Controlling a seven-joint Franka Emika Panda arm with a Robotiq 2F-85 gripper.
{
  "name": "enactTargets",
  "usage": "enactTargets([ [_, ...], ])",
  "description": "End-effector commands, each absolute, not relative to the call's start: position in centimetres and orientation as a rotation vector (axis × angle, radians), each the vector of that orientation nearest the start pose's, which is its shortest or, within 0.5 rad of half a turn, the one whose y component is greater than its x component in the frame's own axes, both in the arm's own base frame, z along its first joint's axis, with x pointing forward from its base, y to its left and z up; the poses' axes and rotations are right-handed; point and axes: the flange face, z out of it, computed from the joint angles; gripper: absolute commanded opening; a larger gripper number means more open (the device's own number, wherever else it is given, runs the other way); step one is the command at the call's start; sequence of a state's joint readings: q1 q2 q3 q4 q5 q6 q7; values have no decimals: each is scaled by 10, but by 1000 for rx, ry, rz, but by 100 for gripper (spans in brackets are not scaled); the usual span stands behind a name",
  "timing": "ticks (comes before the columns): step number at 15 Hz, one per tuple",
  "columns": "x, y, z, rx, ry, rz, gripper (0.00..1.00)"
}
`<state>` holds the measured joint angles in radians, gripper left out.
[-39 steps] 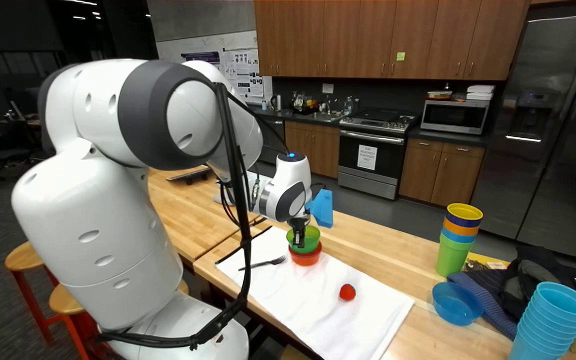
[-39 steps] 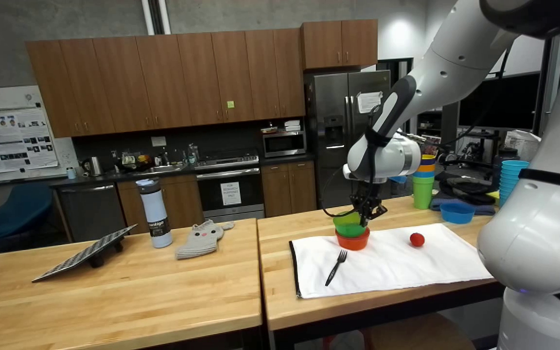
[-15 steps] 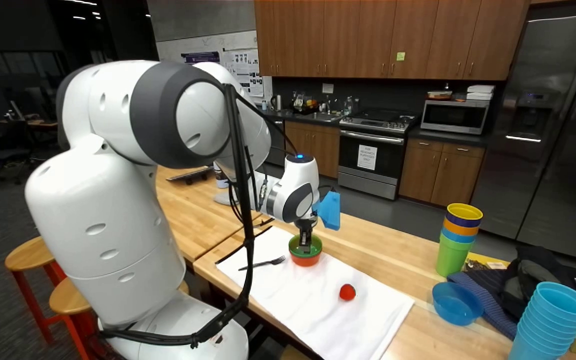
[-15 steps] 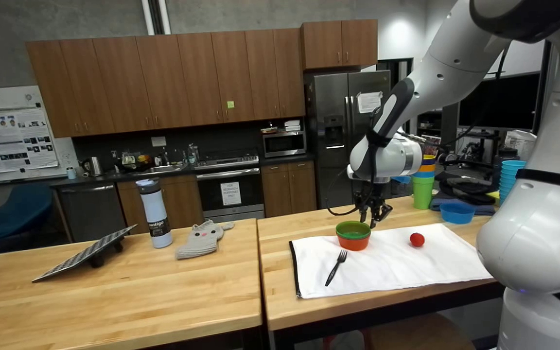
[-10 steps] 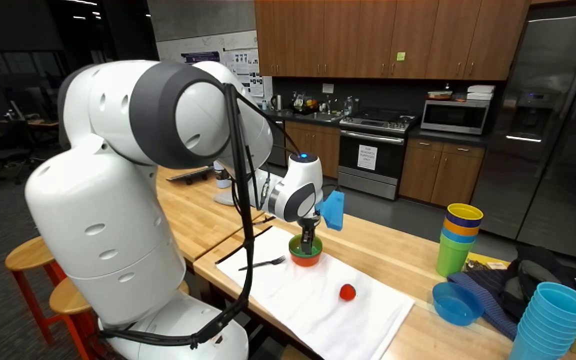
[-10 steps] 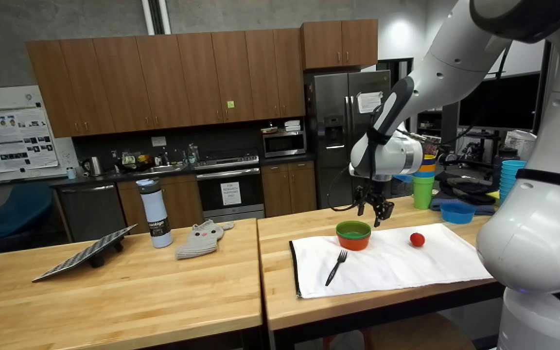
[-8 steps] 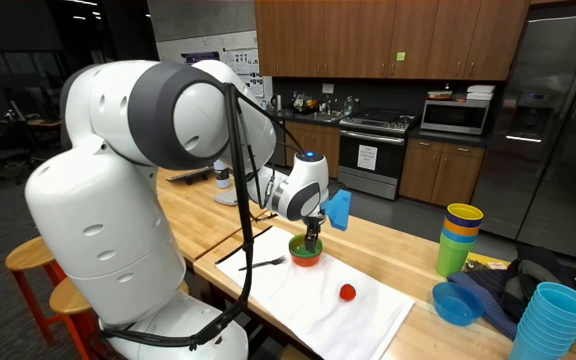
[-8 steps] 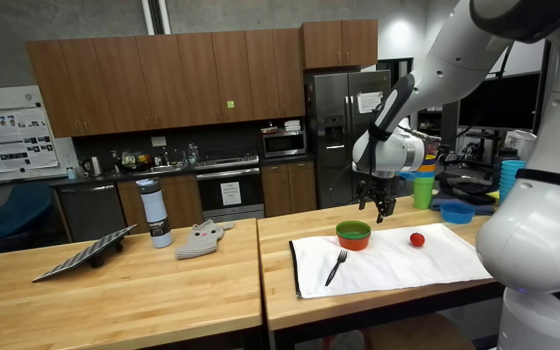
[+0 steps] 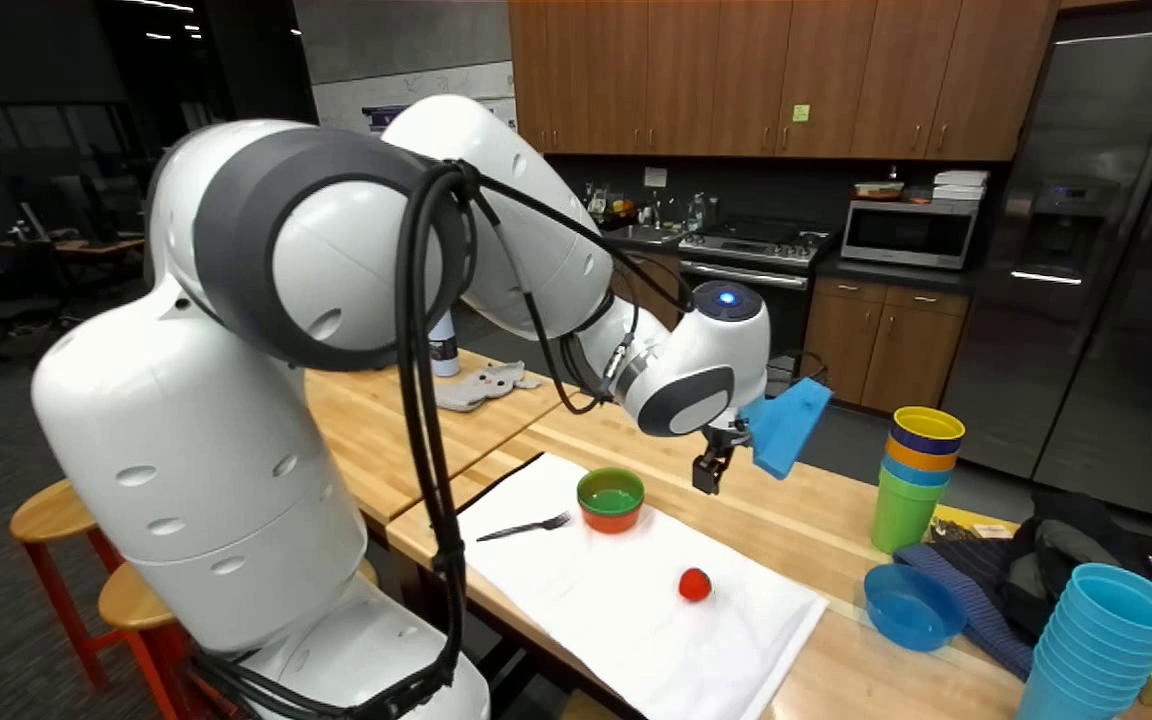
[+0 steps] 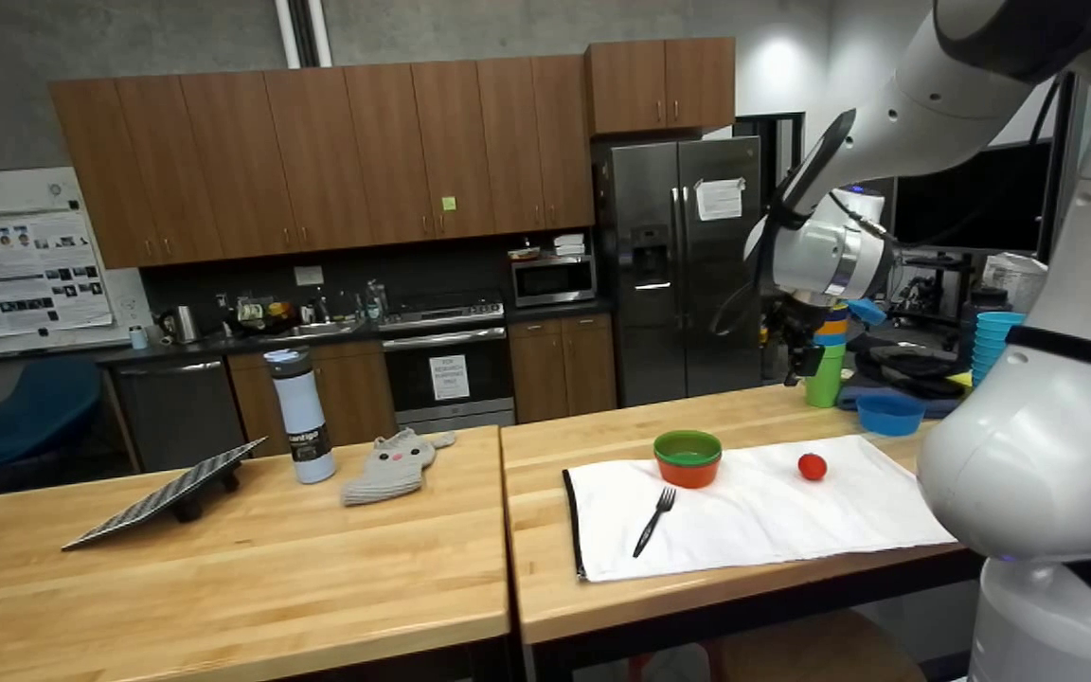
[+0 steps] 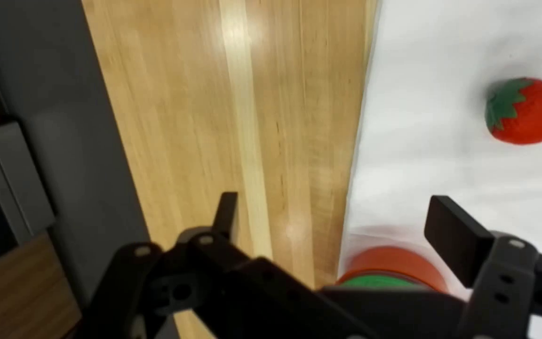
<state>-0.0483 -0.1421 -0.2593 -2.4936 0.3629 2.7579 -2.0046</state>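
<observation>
Overall, the end effector (image 11: pixel 339 219) hung above the counter (image 9: pixel 786 515) with its fingers (image 11: pixel 459 240) spread wide apart; in the wrist view, wood and part of a white cloth (image 11: pixel 431 155) showed through the gap between them. The green bowl (image 9: pixel 611 490) sat upright, nested within the red bowl (image 9: pixel 611 522), and in both exterior views the pair stood on the cloth, apart from the end effector. In the wrist view, the two bowls appeared at the lower edge, partly hidden behind the end effector's dark body. A strawberry (image 11: pixel 530 113), red with a green leaf cap, lay on the same cloth, well apart from the bowls. On their other side rested a black fork (image 10: pixel 652 527), its tines near the red bowl. Past the cloth, the counter bore a blue bowl (image 9: pixel 914 608) and, near it, an upright stack of coloured cups (image 9: pixel 914 475), yellow uppermost. In an exterior view, a grey knitted item (image 10: pixel 394 469) lay near a lidded bottle (image 10: pixel 302 412) on the adjoining counter (image 10: pixel 318 559).
</observation>
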Motion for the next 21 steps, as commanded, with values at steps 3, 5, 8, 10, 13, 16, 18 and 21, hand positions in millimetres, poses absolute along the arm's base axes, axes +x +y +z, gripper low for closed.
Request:
enactTargets([
  [3,447,-238,397,-2871,-1714,-736,100],
  [5,444,-234,393,-2848,-1768,-713,100],
  [8,442,-238,391,-2859,-1752,-703,100],
  [10,444,-234,391,-2849,-1765,-704,100],
  [13,444,-225,387,-2782,-1791,-686,100],
  [16,445,-222,376,-2723,-1748,-632,100],
  [18,445,-224,373,-2709,-1731,-606,100],
  [21,447,-226,368,-2636,-1794,-554,100],
])
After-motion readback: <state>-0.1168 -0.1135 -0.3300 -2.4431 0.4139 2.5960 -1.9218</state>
